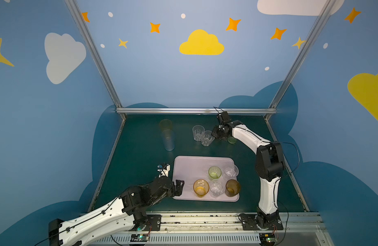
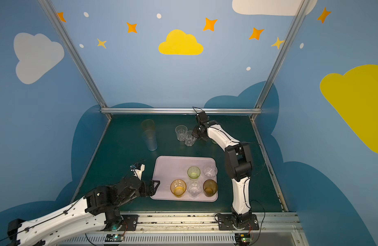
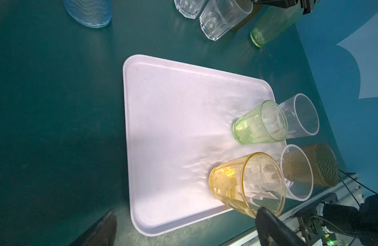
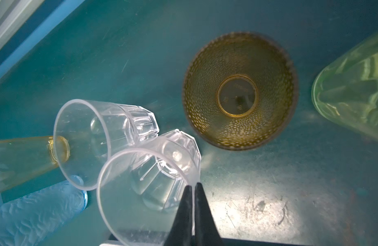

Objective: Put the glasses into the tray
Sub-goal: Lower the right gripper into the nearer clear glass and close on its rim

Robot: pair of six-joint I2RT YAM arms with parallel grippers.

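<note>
Your right end effector (image 4: pixel 192 187) is pinched almost fully closed on the rim of a clear faceted glass (image 4: pixel 145 191) — the thin wall sits between its two black fingers. That glass is at the far side of the counter (image 1: pixel 141 161), well apart from the tray (image 1: pixel 190 168) and just beside a second clear glass (image 1: pixel 198 132). A brown dotted glass (image 4: pixel 240 91) and a tall green glass (image 4: pixel 354 89) stand near the same end effector. A tall orange glass (image 1: pixel 165 125) and a tall blue glass (image 1: pixel 169 141) stand close together further left.

Your left end effector (image 1: pixel 178 187) is spread wide and holds nothing — it hovers at the tray's near left corner. You cannot tell whether it touches the rim. Five glasses stand in the tray's right half. In the near row are an amber glass (image 1: pixel 201 187), a near clear glass (image 1: pixel 217 188) and a second brown glass (image 1: pixel 232 187). Behind them are a short green glass (image 1: pixel 214 172) and a far clear glass (image 1: pixel 230 171).
</note>
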